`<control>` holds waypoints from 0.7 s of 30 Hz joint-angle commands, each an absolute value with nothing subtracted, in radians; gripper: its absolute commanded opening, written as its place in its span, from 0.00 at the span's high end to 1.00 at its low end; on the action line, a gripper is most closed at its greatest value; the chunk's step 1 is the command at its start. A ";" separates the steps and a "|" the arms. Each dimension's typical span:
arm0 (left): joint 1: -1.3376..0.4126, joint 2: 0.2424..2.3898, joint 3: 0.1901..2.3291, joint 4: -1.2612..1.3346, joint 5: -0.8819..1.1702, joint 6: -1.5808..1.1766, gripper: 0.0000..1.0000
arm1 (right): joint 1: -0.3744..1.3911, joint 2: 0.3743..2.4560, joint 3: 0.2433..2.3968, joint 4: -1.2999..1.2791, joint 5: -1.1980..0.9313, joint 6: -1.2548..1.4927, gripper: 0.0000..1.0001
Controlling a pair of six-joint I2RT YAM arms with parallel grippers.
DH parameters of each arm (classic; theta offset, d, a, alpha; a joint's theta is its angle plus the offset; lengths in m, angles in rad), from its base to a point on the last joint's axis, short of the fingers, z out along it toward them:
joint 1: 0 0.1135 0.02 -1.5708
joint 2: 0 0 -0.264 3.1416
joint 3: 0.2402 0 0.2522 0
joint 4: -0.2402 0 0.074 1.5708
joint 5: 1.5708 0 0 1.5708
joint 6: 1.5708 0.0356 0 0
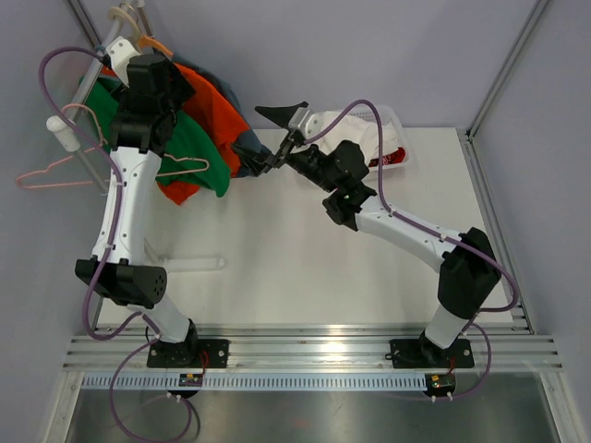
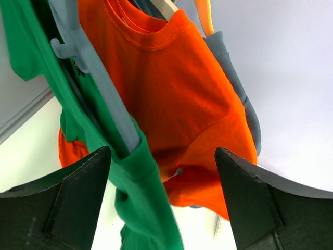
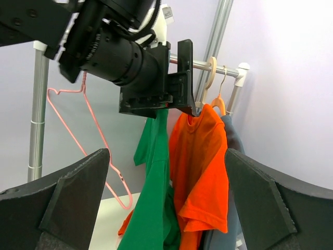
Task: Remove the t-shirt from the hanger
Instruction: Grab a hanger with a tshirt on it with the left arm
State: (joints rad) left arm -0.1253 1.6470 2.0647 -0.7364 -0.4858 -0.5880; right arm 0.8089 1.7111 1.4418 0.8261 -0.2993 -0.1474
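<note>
Left wrist view looks up at three shirts hanging side by side. The left gripper [image 2: 162, 156] is wide open and holds nothing. Between its two fingers are the shoulder of the green t-shirt [image 2: 140, 208] and the lower part of the orange t-shirt [image 2: 182, 94]. The green one is nearer the left finger. It hangs on a grey hanger [image 2: 99, 73]. The arm of that hanger slopes down from the top left toward the middle of the gripper, and it ends inside the green sleeve. A grey t-shirt [image 2: 244, 109] hangs behind the orange one.

The right wrist view shows all three shirts hanging straight down from the rail [image 3: 200, 64], with the left gripper up high by their collars. An empty pink hanger [image 3: 93, 135] hangs off to one side.

In the top view, the right gripper [image 1: 272, 137] is wide open too and holds nothing. It is over the worktop [image 1: 277, 249], close to the right edge of the shirts and lower down.

The pictures do not show which shirt is the one to take off. The green one looks most likely, because the left arm is closest to it. To free it, the cloth probably has to slide down along the sloping hanger arm and off its end.
</note>
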 commanded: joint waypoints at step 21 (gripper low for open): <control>-0.204 1.620 2.118 -0.726 -0.805 -0.597 0.99 | 0.811 1.545 1.325 0.847 -0.245 -0.218 0.01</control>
